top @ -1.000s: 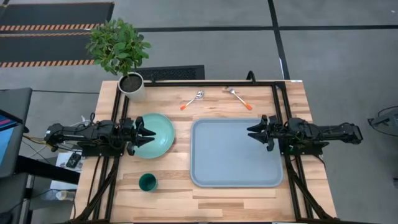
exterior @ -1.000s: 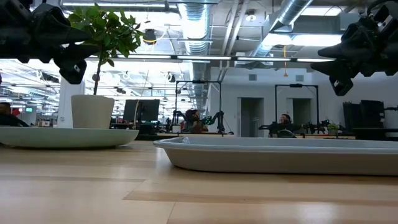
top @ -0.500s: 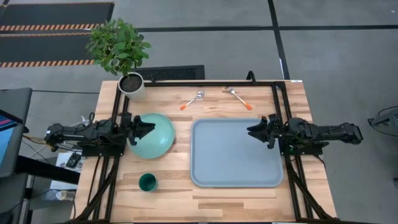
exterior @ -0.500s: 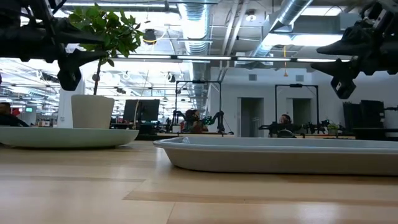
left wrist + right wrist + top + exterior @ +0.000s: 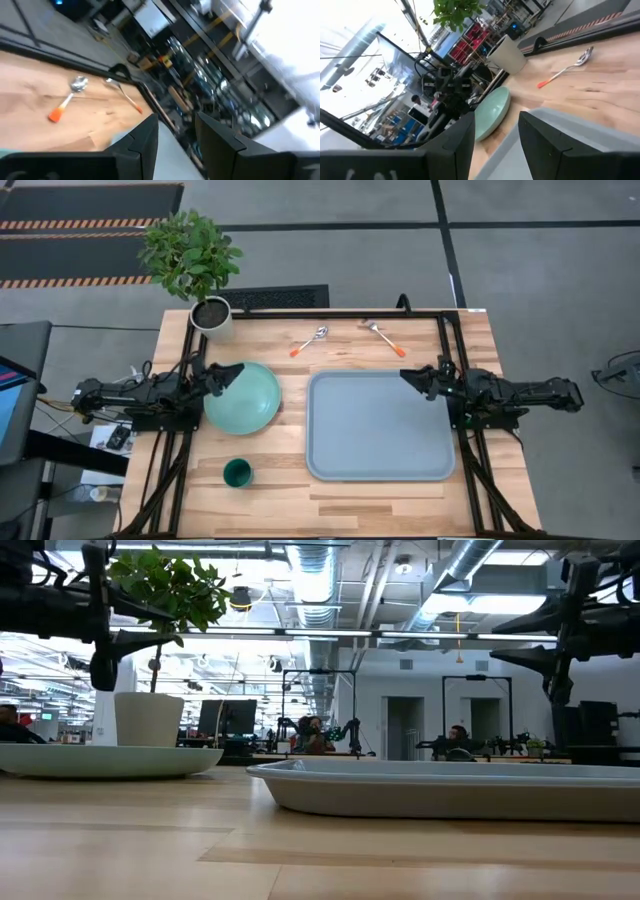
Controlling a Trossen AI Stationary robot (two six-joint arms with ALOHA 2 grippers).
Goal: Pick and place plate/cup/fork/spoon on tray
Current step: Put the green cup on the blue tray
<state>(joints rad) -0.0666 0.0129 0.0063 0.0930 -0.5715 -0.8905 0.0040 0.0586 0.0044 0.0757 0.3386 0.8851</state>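
Observation:
The mint-green plate (image 5: 245,397) rests flat on the wooden table, left of the blue-grey tray (image 5: 378,425). The dark-green cup (image 5: 238,473) stands near the front, below the plate. The orange-handled spoon (image 5: 311,340) and fork (image 5: 384,338) lie beyond the tray's far edge. My left gripper (image 5: 228,373) hangs level above the plate's far left rim, open and empty (image 5: 175,135). My right gripper (image 5: 412,375) hangs level above the tray's right rim, also open and empty (image 5: 495,135). Both are well above the table in the low view.
A white pot (image 5: 211,315) with a leafy plant stands at the table's far left corner, just beyond the plate. A black frame runs along the table's far edge and both sides. Bare wood lies in front of the tray and right of the cup.
Both grippers have rolled about the line they point along, so their fingers stand turned against before. The left gripper's tips have swung a little toward the far edge over the plate. Each gripper's finger gap looks the same. Nothing on the table has moved.

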